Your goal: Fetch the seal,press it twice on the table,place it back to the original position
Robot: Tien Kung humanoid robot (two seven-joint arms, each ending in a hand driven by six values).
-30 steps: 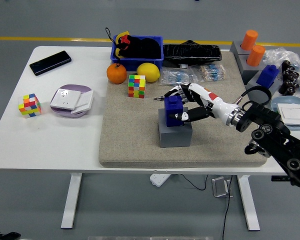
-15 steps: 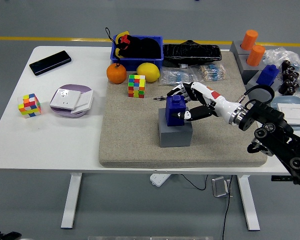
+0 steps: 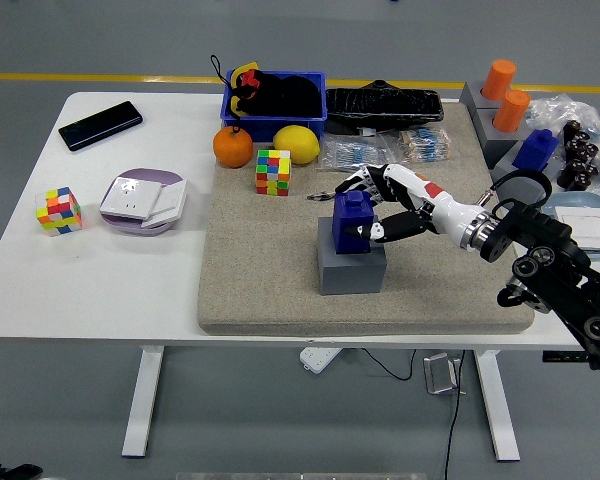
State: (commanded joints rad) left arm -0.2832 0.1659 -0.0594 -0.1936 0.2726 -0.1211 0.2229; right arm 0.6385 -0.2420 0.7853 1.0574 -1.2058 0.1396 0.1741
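Observation:
The blue seal (image 3: pixel 351 222) stands upright on a grey block (image 3: pixel 350 270) in the middle of the beige mat (image 3: pixel 270 290). My right hand (image 3: pixel 361 209) reaches in from the right and is shut on the seal, with fingers curled over its top and far side and the thumb on its near side. The seal's base rests on the block's top. My left hand is out of view.
A Rubik's cube (image 3: pixel 273 172), an orange (image 3: pixel 233 147), a lemon (image 3: pixel 296 143) and a blue bin (image 3: pixel 275 100) stand behind the seal. A second blue seal (image 3: pixel 536 150) and orange cylinders (image 3: pixel 505 95) are at far right. A phone (image 3: pixel 100 125), a plate (image 3: pixel 143 198) and another cube (image 3: pixel 59 210) lie on the left.
My right hand and the seal have shifted slightly to the right on the grey block. The wrist has drawn back a little. The last half second shows almost no motion.

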